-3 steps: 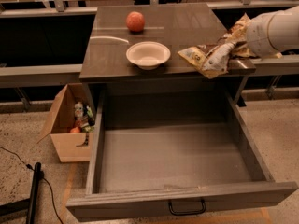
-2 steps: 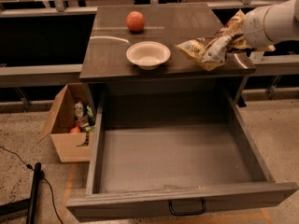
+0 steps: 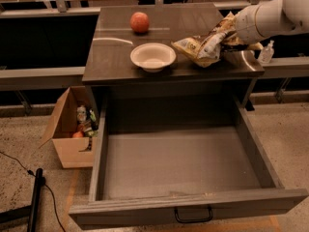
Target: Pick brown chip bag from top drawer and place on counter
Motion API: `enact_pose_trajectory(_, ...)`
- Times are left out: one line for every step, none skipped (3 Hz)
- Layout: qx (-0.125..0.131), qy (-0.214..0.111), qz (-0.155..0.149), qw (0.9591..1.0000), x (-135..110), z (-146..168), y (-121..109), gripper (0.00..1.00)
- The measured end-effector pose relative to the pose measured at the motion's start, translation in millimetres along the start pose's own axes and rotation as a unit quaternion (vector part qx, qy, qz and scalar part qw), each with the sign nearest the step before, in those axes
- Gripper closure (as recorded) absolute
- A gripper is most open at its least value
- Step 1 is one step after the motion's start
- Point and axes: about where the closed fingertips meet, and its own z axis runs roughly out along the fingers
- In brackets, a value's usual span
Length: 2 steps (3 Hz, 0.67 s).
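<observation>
Presently, the gripper [image 3: 233, 35] sits over the counter [image 3: 111, 57] at its 3 o'clock edge, on the end of a white arm [image 3: 270, 16] that enters from the 2 o'clock corner of the view. Its fingers are opening at the upper right end of the brown chip bag [image 3: 203, 46], though crumpled foil hides most of them. The bag slopes down from the gripper toward 8 o'clock. Its low end is at the counter surface, but contact there cannot be confirmed.

A white bowl [image 3: 152, 57] stands upright on the counter near the front edge. The bag lies at 2 o'clock from it, just beside the rim and not touching. A red-orange apple [image 3: 139, 21] rests at 11 o'clock from the bowl, well apart from both.

The top drawer [image 3: 178, 163] is pulled fully out at 6 o'clock below the counter, its flat bottom exposed. The black handle [image 3: 193, 215] is on its front panel.

On the floor at 9 o'clock from the drawer, just beside its left wall, a cardboard box [image 3: 67, 144] stands open with small items inside (too small to identify). A clear pump bottle [image 3: 266, 52] stands off the counter at 3 o'clock from the bag, on a lower ledge.
</observation>
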Motion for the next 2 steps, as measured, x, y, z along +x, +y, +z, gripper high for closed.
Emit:
enact_pose_trajectory(-0.005, 0.002, 0.005, 1.0000, 3.3, 15.5, -3.0, 0.36)
enact_pose_trajectory(-0.014, 0.011, 0.009, 0.9998, 6.6, 17.5, -2.0, 0.13)
